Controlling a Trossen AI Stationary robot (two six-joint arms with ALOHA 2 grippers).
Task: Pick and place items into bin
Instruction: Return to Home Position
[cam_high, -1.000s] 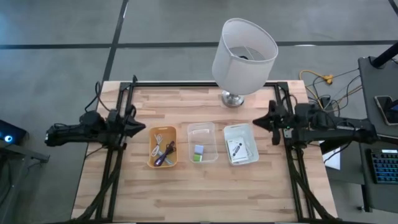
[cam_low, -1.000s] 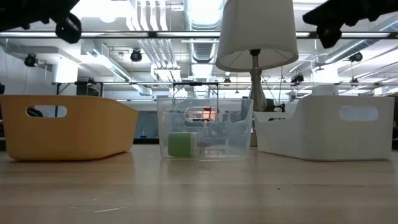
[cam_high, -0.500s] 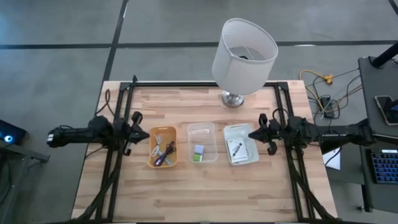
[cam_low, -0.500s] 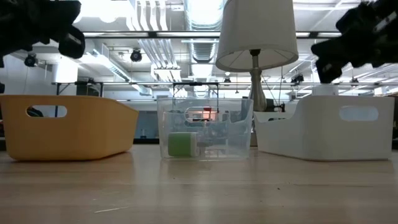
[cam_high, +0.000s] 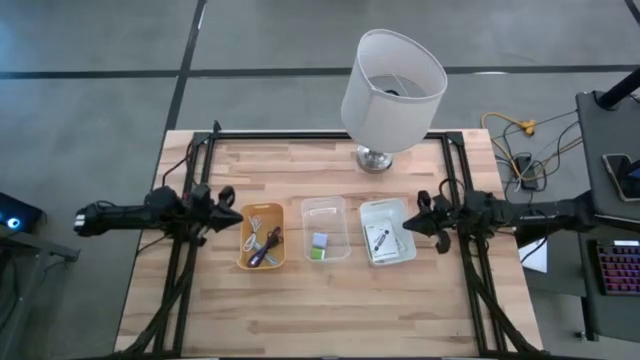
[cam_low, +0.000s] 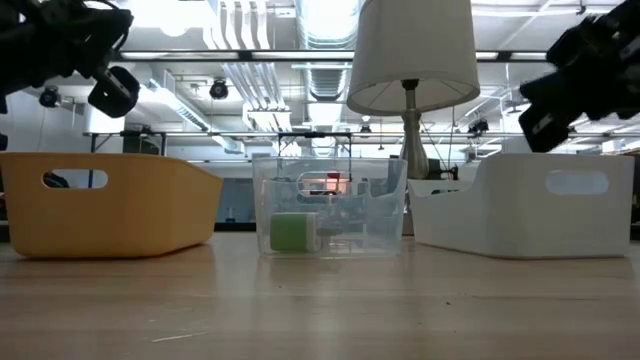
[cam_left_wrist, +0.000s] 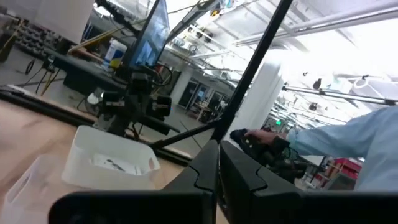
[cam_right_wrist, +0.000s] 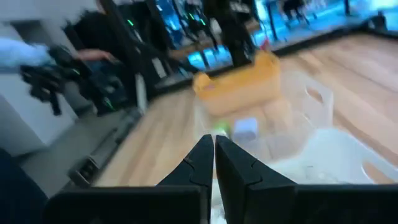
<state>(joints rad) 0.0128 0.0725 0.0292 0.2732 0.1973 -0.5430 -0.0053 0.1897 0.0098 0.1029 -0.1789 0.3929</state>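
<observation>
Three bins stand in a row mid-table: an orange bin (cam_high: 262, 236) holding thin cables and a purple-handled tool (cam_high: 265, 246), a clear bin (cam_high: 326, 228) with a green and a lilac block (cam_high: 319, 247), and a white bin (cam_high: 387, 231) with white cards printed with a black gadget (cam_high: 381, 240). My left gripper (cam_high: 232, 213) hovers shut just left of the orange bin, above its rim (cam_low: 112, 90). My right gripper (cam_high: 406, 224) hovers shut at the white bin's right wall, above it (cam_low: 540, 118). Neither holds anything.
A big white lamp (cam_high: 392, 90) stands on its metal foot (cam_high: 374, 158) behind the bins near the far edge. Black frame rails run along the table's left (cam_high: 185, 250) and right (cam_high: 470, 270) sides. Bare wood lies in front of the bins. A person's sleeve (cam_left_wrist: 348, 143) shows beyond the table.
Both arms have come down. My left gripper moved right toward the orange bin and a little toward the near edge. My right gripper moved toward the near edge. The bins and their contents have not moved.
</observation>
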